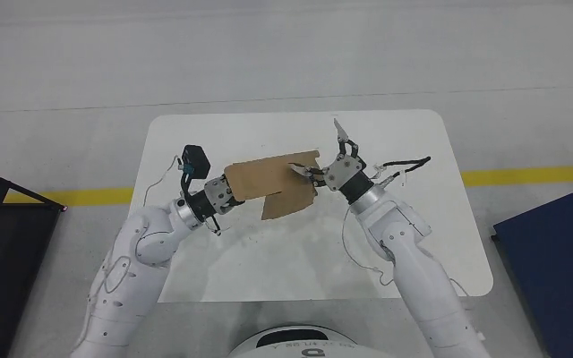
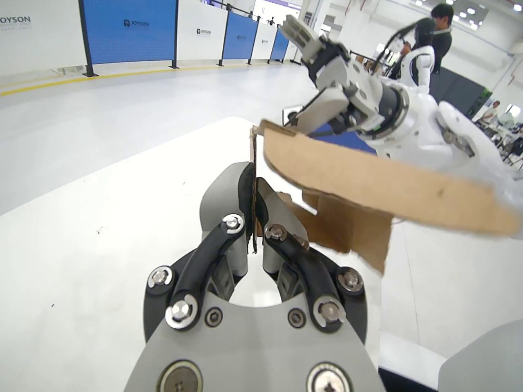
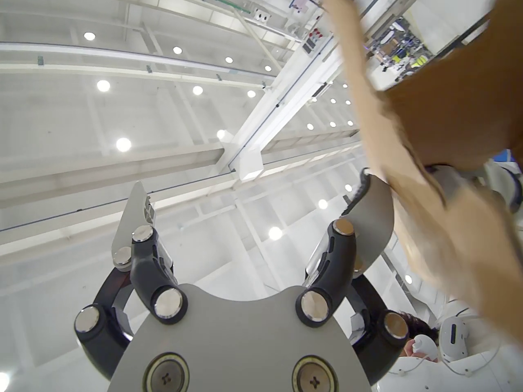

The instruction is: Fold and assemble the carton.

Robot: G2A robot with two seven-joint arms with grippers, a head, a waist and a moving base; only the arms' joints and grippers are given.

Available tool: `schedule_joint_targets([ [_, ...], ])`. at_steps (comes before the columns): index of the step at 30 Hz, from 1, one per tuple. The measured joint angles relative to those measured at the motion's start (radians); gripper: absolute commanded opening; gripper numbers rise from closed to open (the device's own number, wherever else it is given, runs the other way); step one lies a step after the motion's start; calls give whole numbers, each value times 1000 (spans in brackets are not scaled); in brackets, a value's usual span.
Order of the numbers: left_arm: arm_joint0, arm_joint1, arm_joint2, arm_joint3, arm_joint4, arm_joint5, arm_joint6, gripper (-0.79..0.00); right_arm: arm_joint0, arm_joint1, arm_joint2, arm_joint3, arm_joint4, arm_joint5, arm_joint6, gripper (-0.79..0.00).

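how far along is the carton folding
Early. Done: the flat brown cardboard carton is held up over the white table, clamped at one edge by the left pincer. In hand: the open right pincer rests one finger on a panel. Left: no box shape yet, flaps hang loose.

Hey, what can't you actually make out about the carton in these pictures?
Top view: whether the lower flap of the carton touches the table; the carton covers that spot.
Right wrist view: carton blurred, cut by the edge; contact with the right jaws unclear.
Left wrist view: grip depth, hidden inside the left jaws.
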Motion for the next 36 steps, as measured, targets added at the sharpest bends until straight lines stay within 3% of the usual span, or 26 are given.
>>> schedule_joint_targets([
  [12, -43, 9, -23, 50, -233, 35, -103, -785, -34, 0, 69, -56, 66, -115, 96, 0],
  [22, -38, 9, -29, 58, -262, 50, -95, -785, -42, 2, 62, -32, 33, -95, 98, 0],
  [26, -36, 6, -22, 87, -416, 86, -109, -785, -60, 17, 73, 8, -69, 0, 214, 0],
  [30, -77, 11, -15, 154, -772, 70, -268, -785, -93, 37, 94, -1, -198, 106, 317, 0],
  [36, -124, 26, -17, 223, -980, -36, -508, -785, -103, 54, 119, 9, -314, 159, 345, -12],
])
